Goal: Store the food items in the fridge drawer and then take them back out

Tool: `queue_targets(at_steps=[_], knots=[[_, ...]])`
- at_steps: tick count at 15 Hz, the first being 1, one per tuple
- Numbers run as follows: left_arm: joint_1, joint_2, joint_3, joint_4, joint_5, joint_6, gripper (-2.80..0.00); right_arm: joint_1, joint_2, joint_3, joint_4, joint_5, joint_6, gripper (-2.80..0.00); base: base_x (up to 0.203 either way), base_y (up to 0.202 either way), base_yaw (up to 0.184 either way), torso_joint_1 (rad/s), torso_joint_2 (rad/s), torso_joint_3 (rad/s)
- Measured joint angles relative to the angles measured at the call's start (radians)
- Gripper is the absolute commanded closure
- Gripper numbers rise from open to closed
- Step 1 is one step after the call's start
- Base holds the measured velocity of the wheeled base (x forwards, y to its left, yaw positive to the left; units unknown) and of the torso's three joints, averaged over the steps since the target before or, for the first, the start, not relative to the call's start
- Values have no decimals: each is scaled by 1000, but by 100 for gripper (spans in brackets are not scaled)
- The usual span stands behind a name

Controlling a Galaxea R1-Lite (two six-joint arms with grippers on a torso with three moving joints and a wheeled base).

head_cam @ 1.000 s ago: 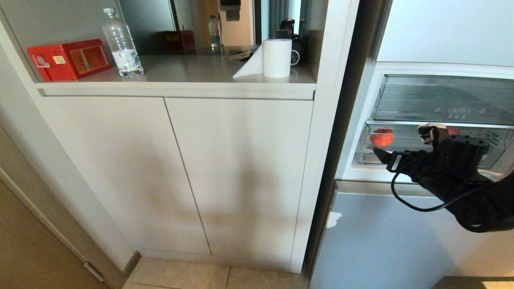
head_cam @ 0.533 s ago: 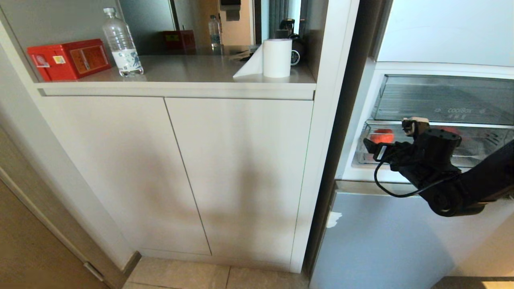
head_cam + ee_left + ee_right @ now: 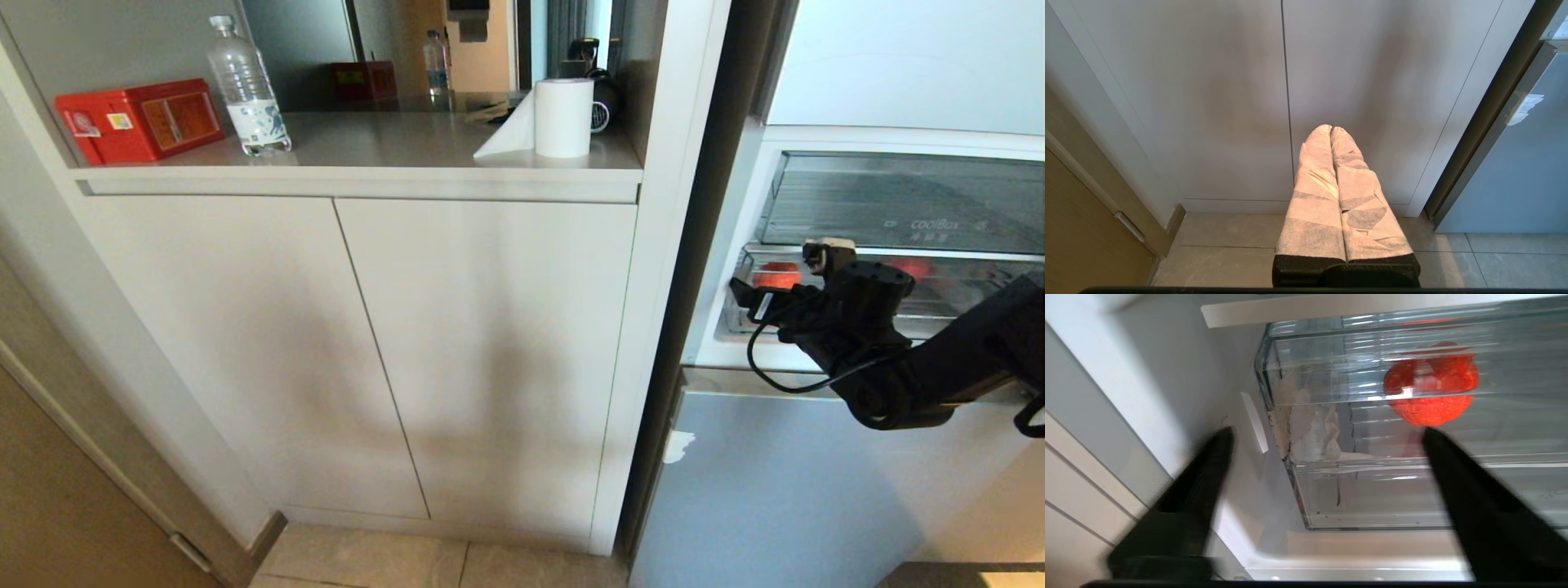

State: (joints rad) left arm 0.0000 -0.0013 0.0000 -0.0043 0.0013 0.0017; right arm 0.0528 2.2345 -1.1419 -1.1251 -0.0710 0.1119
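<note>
- The left claw (image 3: 1331, 130) hangs low by the cupboard doors, fingers pressed together on nothing.
- The right claw (image 3: 1327, 435) has slid left and slightly up across the fridge front over the last second; its fingers are spread wide and empty, just short of the drawer (image 3: 1372, 522).
- Beyond them, one red fruit (image 3: 1431, 392) lies in the drawer's left part — a second fruit (image 3: 908, 267) glows farther right.
- Judgement: both fruits look stored, so this approach probably begins taking them back out.
</note>
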Motion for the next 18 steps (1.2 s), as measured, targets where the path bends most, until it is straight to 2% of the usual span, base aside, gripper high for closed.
queue_targets(at_steps=[5, 8, 11, 18], knots=[[0, 0, 0, 0, 0, 0, 0, 28, 21, -36, 2, -3, 1, 0, 0, 0, 0, 0, 0, 0], [0, 0, 0, 0, 0, 0, 0, 61, 49, -89, 5, -55, -1, 0, 0, 0, 0, 0, 0, 0], [0, 0, 0, 0, 0, 0, 0, 77, 57, -92, -1, -67, 0, 0, 0, 0, 0, 0, 0, 0], [0, 0, 0, 0, 0, 0, 0, 89, -102, 153, 2, -56, 67, 0, 0, 0, 0, 0, 0, 0]])
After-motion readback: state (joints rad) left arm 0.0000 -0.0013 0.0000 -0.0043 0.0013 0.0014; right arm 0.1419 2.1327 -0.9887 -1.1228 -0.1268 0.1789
